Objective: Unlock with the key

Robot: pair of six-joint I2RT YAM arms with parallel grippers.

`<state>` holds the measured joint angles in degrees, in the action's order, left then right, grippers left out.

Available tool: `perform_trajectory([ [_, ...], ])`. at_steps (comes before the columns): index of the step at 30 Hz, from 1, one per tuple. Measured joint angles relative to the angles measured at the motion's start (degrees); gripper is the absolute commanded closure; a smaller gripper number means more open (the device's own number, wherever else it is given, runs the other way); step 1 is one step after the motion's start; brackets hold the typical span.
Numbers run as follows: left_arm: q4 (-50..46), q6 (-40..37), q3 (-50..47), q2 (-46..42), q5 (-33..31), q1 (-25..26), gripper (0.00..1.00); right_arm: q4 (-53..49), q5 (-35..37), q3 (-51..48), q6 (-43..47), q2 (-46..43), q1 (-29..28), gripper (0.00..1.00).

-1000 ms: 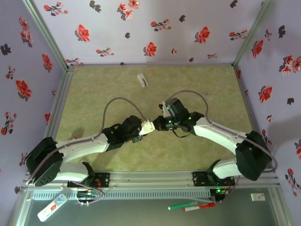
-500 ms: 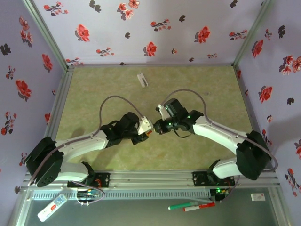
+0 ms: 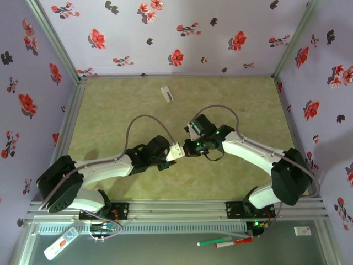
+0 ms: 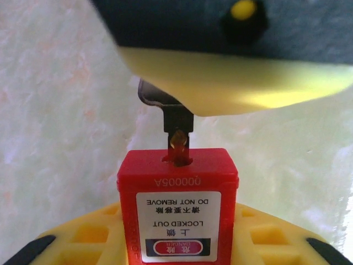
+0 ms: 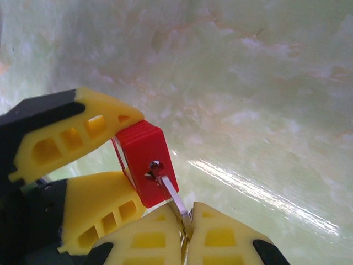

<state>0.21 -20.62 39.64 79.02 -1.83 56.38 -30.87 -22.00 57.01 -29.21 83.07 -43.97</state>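
The red padlock [image 4: 177,204] is held above the desk [image 3: 110,110], near its middle between the two arms. The left gripper [image 5: 132,164] clamps its body with the keyway turned toward the other arm, so the key [image 5: 168,190] can enter straight. The key's tip already sits in the slot. The right gripper [image 5: 186,234] is pinched tight on the key's head, apparently ready to twist. A small white object [image 3: 166,93] lies well apart on the far side, and nothing seems to stand in the way.

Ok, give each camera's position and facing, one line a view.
Top external: above and behind the bases, facing down at the table; both arms show, left gripper opposite right gripper.
Left wrist: on the left arm, facing the padlock it holds; own fingers at bottom.
Right wrist: on the right arm, facing the key its fingers pinch.
Both wrist views share key in padlock.
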Motion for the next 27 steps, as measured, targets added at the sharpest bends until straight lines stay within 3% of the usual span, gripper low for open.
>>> perform_trajectory([
  [5, 3.4, 9.0, -0.9, -0.4, 11.8, -5.0, 1.00, 1.8, 0.8, -0.8, 6.2, -2.8, 0.5, 1.00],
  [9, 4.0, 13.4, -1.0, -1.4, 15.6, -5.7, 1.00, 1.9, 0.4, -0.8, 8.6, -4.5, 0.9, 1.00],
  [12, 3.5, 12.3, -1.0, -1.6, 14.1, -4.7, 1.00, 1.3, -1.0, -0.4, 7.6, -3.5, 1.3, 1.00],
  [18, 0.9, 3.8, -1.4, -1.6, 4.7, 0.8, 1.00, -3.5, -5.2, 1.0, 3.0, 0.2, 1.9, 1.00],
  [21, 0.8, 0.8, -1.8, -1.8, 2.2, 1.4, 1.00, -0.3, -9.1, -1.4, -0.2, 0.5, 3.1, 1.00],
  [27, 1.0, 3.7, -2.0, -2.5, 6.5, 0.1, 1.00, 5.4, -11.5, -5.1, -0.5, -0.6, 2.3, 1.00],
])
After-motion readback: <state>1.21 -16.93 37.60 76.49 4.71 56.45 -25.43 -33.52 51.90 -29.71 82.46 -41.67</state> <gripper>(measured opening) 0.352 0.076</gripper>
